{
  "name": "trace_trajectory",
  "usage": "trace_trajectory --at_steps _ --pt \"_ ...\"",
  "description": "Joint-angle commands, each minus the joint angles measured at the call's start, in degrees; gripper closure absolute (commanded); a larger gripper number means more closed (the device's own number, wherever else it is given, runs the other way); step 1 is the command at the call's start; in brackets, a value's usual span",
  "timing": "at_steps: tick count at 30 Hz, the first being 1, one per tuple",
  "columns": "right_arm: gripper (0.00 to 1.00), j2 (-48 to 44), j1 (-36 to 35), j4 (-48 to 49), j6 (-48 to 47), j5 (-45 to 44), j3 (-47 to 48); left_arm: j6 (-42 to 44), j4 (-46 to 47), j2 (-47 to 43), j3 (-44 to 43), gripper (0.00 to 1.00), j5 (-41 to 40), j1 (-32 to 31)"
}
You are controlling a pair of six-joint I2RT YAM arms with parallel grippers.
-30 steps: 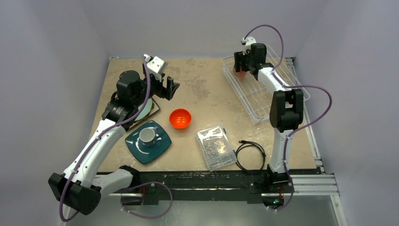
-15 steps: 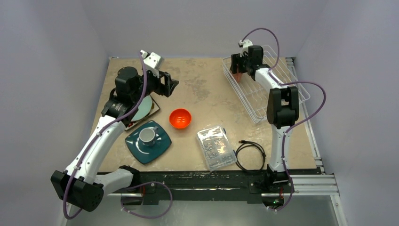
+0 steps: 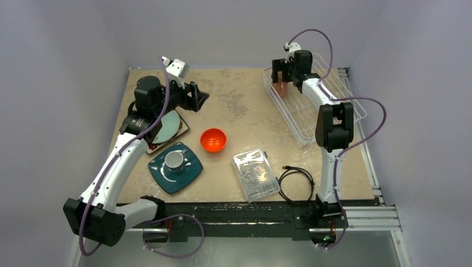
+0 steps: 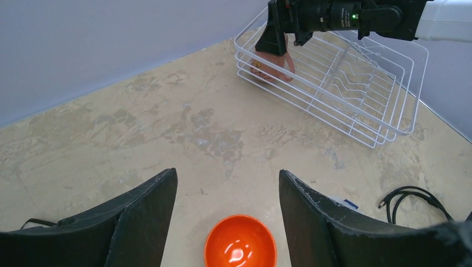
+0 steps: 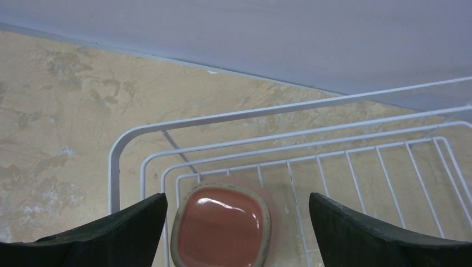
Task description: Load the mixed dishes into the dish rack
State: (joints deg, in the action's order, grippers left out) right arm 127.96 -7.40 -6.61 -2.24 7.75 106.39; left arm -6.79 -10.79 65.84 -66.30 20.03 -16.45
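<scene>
Upper right, the right jaws stand wide open and empty over the pink cup (image 5: 220, 231) in the dish rack (image 3: 303, 114); the left jaws gape empty above the bench (image 3: 245, 94).

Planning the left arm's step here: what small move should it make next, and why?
Probably lower the left end effector toward the orange bowl, lying free just beyond its open jaws; the pink cup already sits in the dish rack, right end effector open above it.
</scene>
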Motion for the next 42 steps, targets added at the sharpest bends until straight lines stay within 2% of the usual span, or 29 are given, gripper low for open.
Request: trace_trajectory --at_steps 1,5,9,11,16,22,25,28,34,38,42 --pt "0.01 -5.48 -0.06 0.27 4.32 -4.92 1.46 -1.04 2.02 0.11 -3.05 0.35 1.78 0.63" --pt "0.01 -12.05 -0.05 0.48 7.16 -6.93 -2.43 -1.16 2.19 0.72 -3.04 0.35 1.83 0.63" --pt "0.01 -17.27 -0.12 -5.72 21.45 -9.87 -5.5 -2.43 2.06 1.71 -3.84 0.37 2.77 0.78" --pt "0.01 -21.82 -1.25 -7.19 26.18 -9.66 -10.78 -2.69 2.04 1.67 -3.77 0.39 2.86 0.8" --pt "0.01 -37.92 -11.56 -4.65 21.38 -19.34 -26.83 -3.58 2.45 1.95 -3.44 0.4 2.59 0.8" --pt "0.01 -49.9 -20.83 -6.45 22.51 -9.22 -39.55 -4.27 2.24 2.66 -3.61 0.4 2.73 0.8" --pt "0.01 -52.8 -26.67 -7.13 24.76 -10.63 -44.68 -4.64 2.02 2.57 -3.49 0.4 2.32 0.72" --pt "0.01 -55.16 -29.41 -5.67 28.09 -9.39 -50.14 -5.46 2.08 2.28 -2.95 0.41 1.62 -0.22" --pt "0.01 -60.94 -30.39 -8.76 28.93 -12.84 -52.36 -1.42 -2.71 3.89 -2.78 0.39 -11.28 -11.66" --pt "0.01 -66.38 -30.39 -14.09 29.07 -20.06 -51.55 -12.54 -7.66 8.9 -3.31 0.35 -21.61 -16.12" --pt "0.01 -71.25 -30.36 -17.19 28.74 -23.48 -52.12 -20.61 -14.33 16.94 -6.1 0.35 -30.52 -18.57"
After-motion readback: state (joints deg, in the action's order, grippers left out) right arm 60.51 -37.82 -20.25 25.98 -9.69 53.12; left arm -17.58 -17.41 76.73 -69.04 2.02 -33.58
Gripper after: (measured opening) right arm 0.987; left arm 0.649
